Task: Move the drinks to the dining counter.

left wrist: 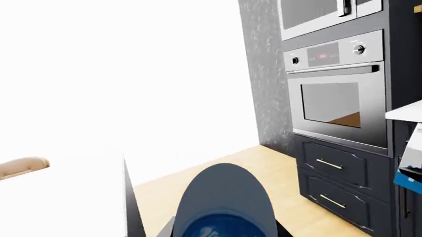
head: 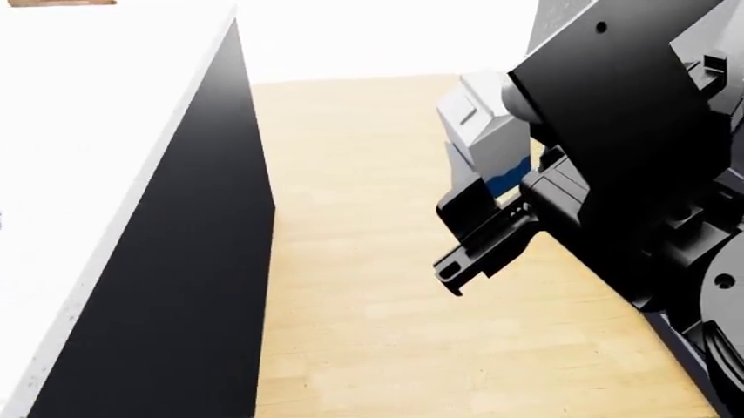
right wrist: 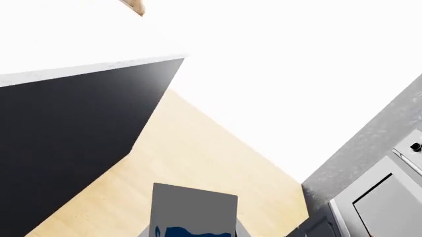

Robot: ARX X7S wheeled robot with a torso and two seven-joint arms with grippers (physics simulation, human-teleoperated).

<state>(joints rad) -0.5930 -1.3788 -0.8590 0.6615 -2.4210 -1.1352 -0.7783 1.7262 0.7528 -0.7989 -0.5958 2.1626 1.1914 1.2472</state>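
Note:
The dining counter (head: 82, 165), white on top with flat black sides, runs along the left of the head view. A small white-and-blue milk carton (head: 483, 139) hangs over the wooden floor beside the counter, with my right gripper (head: 471, 231) shut on it. In the right wrist view the carton (right wrist: 194, 210) fills the space between the jaws of the right gripper (right wrist: 193, 233). My left gripper (left wrist: 224, 233) is shut on a rounded grey bottle with a blue label, the water bottle (left wrist: 228, 202). The left arm is out of the head view. The carton (left wrist: 412, 163) also shows at the left wrist view's edge.
A built-in oven (left wrist: 336, 94) and dark drawers with gold handles (left wrist: 333, 180) stand across the aisle from the counter. Light wooden floor (head: 372, 287) lies between them. A wooden item (left wrist: 23, 167) rests on the counter top.

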